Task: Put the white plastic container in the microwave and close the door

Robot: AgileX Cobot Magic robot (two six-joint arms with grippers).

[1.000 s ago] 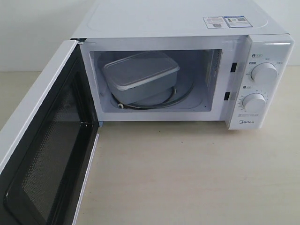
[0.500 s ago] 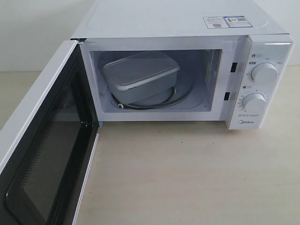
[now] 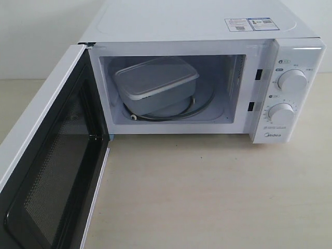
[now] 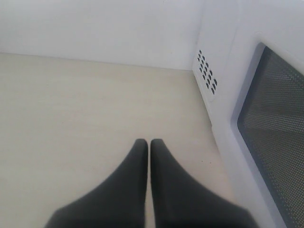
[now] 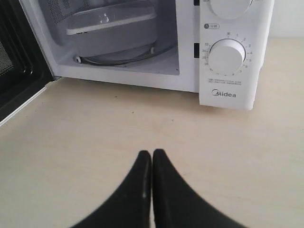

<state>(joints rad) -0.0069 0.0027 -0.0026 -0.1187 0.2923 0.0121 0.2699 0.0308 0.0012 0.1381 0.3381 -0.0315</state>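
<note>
1. The rectangular translucent-white plastic container with its flat rimmed lid (image 3: 155, 83) is sitting inside the cavity of the white boxy countertop microwave (image 3: 197, 21), on the glass turntable (image 3: 201, 105), left of centre. The lid is facing up. Its long axis is running across the cavity but skewed, with the right end lying further back than the left.

2. The white side-hinged door with black mesh inner face (image 3: 52, 155) is standing wide open, swung out over the pale worktop (image 3: 207, 192).

3. The left claw (image 4: 148, 141) is showing its 2 dark fingers pressed together, holding nothing, hanging over bare worktop just beside the door's outer face.

4. The right claw (image 5: 151, 152) is likewise pressed together and empty, pointing toward the microwave front, apart from it.

5. The exterior view is cutting off the door at its left and bottom edges. The right wrist view is cropping the container's top and the upper of the 2 round white dials (image 3: 292, 80). Neither claw is touching the worktop.
</note>
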